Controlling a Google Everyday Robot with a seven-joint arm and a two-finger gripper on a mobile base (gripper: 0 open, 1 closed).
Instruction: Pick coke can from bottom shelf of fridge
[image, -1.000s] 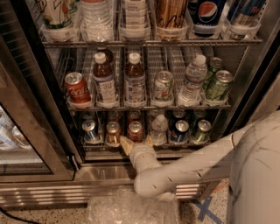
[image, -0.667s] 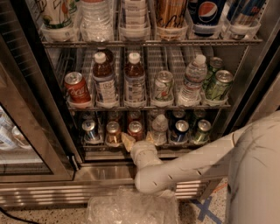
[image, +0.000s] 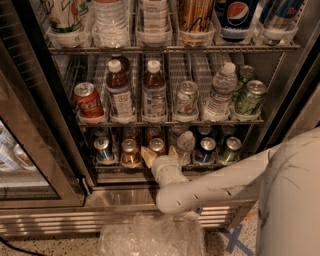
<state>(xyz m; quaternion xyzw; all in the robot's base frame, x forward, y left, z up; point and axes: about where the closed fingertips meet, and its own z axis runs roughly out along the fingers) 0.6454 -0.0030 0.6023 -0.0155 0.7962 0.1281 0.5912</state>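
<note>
- Camera view: the fridge (image: 125, 197) is seen with its door open, and the bottom shelf (image: 114, 169) is exposed with its row of cans behind the low front rail.
- The coke can (image: 157, 145) is seen upright in its lane on that shelf, just beside a copper-brown can (image: 130, 152); it is not lifted.
- The gripper (image: 160, 154) is placed at the front of the shelf, with its fingers (image: 148, 157) spread wide to either side of the coke can; firm contact cannot be confirmed.
- The approach is judged as done: the arm (image: 210, 187) is extended low into the cooler and the right lane is reached.
- Closing on the can, lifting it over the rail and drawing it out of the fridge are judged to be left.
</note>
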